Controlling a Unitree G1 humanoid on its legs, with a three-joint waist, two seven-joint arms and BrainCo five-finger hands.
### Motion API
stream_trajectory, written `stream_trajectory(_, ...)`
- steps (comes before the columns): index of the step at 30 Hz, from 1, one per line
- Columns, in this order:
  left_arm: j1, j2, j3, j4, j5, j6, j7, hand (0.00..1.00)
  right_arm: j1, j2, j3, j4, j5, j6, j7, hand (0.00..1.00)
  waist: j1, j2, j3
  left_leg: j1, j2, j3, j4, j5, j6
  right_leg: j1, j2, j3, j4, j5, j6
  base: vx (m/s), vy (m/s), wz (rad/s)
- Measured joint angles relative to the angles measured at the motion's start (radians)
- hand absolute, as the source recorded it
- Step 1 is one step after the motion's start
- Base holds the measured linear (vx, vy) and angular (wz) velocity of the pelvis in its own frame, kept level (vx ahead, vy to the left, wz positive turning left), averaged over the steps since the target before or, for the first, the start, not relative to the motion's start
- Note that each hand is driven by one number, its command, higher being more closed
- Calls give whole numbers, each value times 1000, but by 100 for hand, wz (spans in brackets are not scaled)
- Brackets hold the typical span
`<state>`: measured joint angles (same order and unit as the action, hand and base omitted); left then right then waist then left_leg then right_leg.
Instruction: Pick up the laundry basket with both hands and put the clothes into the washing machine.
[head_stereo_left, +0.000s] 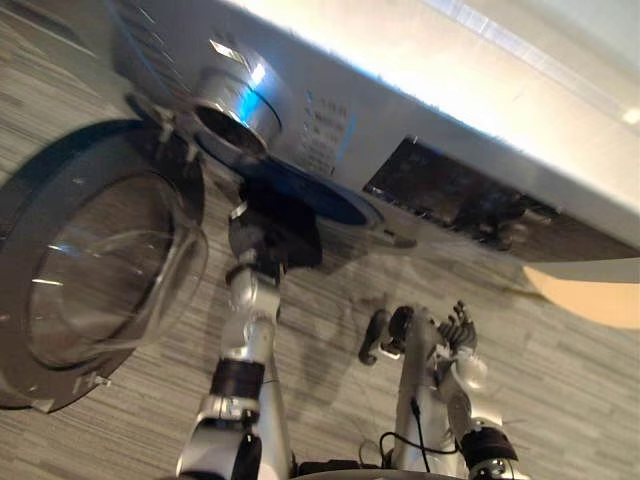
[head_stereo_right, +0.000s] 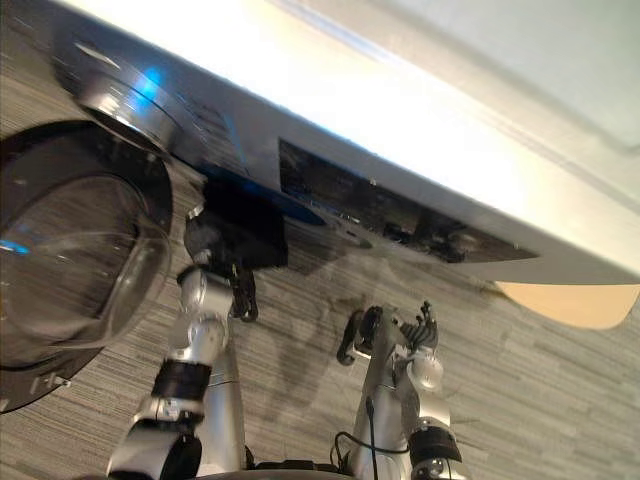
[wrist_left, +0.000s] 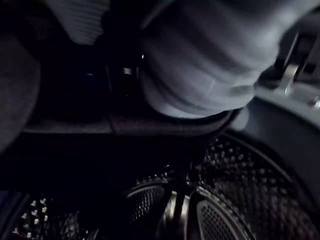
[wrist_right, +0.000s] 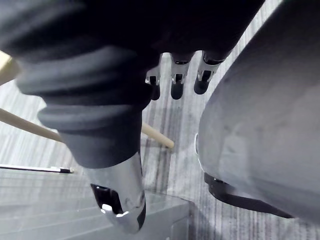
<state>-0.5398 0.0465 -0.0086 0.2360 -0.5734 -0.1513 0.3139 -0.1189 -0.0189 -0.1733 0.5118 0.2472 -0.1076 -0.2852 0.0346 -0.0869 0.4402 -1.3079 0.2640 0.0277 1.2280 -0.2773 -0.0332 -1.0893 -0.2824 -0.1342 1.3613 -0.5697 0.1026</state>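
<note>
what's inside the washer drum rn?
The left wrist view shows the drum's perforated steel wall and a lifter paddle. The left hand reaches into its opening. Most of the interior is dark, so any contents there cannot be seen.

The silver washing machine (head_stereo_left: 420, 90) stands with its round glass door (head_stereo_left: 100, 260) swung open, perforated drum (wrist_left: 235, 200) showing.

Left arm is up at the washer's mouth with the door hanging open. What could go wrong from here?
1. The left hand is in the mouth of the washing machine, facing the drum. Pulling back, it might catch there or drag the dark cloth it holds out.
2. The open door stands close beside that arm, so a sideways swing could knock it.
The right hand hangs open and low, too far to help.
</note>
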Motion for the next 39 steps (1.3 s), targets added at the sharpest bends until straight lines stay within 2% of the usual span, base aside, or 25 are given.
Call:
stream_trajectory(5, -205, 75, -55, -49, 35, -14, 42, 100, -9, -17, -38, -34, 0, -38, 4, 0, -20, -1, -1, -104, 1, -8, 54, -5, 3, -105, 0, 26, 60, -5, 4, -60, -9, -4)
stream_trajectory(9, -334, 98, -111, -90, 58, -43, 73, 100, -4, -30, -67, -20, -2, -35, 5, 0, -28, -1, -1, -144, 1, -15, 69, 0, 7, -140, 2, 25, 72, -5, 3, -15, -7, -2)
stream_trajectory(14, -385, 96, -124, -90, 98, -53, 86, 100, -4, -28, -66, -15, -4, -36, 9, 0, -49, -2, -2, -146, -2, -16, 71, 0, 7, -140, 3, 24, 68, -5, 3, 39, -24, -2)
stream_trajectory(16, -413, 93, -163, -90, 115, -53, 87, 100, -4, -28, -75, -7, -4, -35, 26, 0, -50, -3, -3, -146, -2, -17, 71, 0, 7, -140, 4, 23, 68, -5, 3, 36, -28, 0)
stream_trajectory(20, -419, 105, -166, -90, 175, -50, 101, 100, -4, -28, -79, -5, -5, -35, 37, 0, -49, -4, -3, -145, 0, -18, 73, 0, 8, -139, 5, 24, 68, -5, 3, 0, 0, 0)
stream_trajectory(22, -427, 133, -179, -90, 224, -48, 108, 100, -4, -29, -84, -3, -5, -36, 46, 0, -51, -6, -5, -145, 3, -18, 74, 0, 8, -139, 6, 24, 67, -4, 3, 6, -12, -2)
stream_trajectory(26, -474, 258, -217, -60, 355, -18, 110, 100, -5, -24, -81, 6, -4, -43, 49, 0, -48, -9, -10, -150, 24, -16, 61, 0, 8, -150, 28, 25, 42, 17, -3, 9, -22, -19)
stream_trajectory(29, -524, 318, -241, -7, 465, 10, 132, 100, -5, -16, -78, 22, -4, -49, 49, 0, -51, -19, -55, -201, 39, -19, 65, 1, 8, -202, 46, 24, 34, 32, -10, 24, -12, -25)
stream_trajectory(30, -556, 331, -256, 24, 522, 24, 140, 0, -5, -18, -73, 23, -4, -58, 49, 0, -50, -21, -57, -215, 42, -25, 70, 1, 7, -212, 52, 23, 37, 33, -9, 40, -21, -13)
stream_trajectory(34, -614, 364, -293, 118, 779, 81, 148, 0, -7, -22, -71, 22, -5, -90, 49, 0, -52, -25, -60, -253, 46, -37, 101, 0, 10, -244, 53, 22, 64, 32, -9, 46, -28, -6)
stream_trajectory(35, -630, 368, -311, 156, 873, 108, 148, 0, -9, -27, -69, 23, -6, -96, 49, 0, -53, -25, -60, -267, 44, -45, 110, 0, 10, -250, 53, 19, 75, 32, -9, 31, -28, 2)
stream_trajectory(38, -640, 350, -349, 247, 1036, 157, 142, 0, -9, -32, -64, 33, -6, -114, 48, 0, -52, -27, -61, -276, 34, -56, 121, 0, 9, -253, 47, 18, 96, 16, -11, 22, -50, 12)
stream_trajectory(39, -640, 343, -355, 260, 1054, 165, 138, 0, -9, -34, -63, 35, -6, -115, 48, 0, -52, -28, -61, -276, 33, -56, 123, 0, 9, -253, 44, 18, 100, 13, -10, 6, -58, 15)
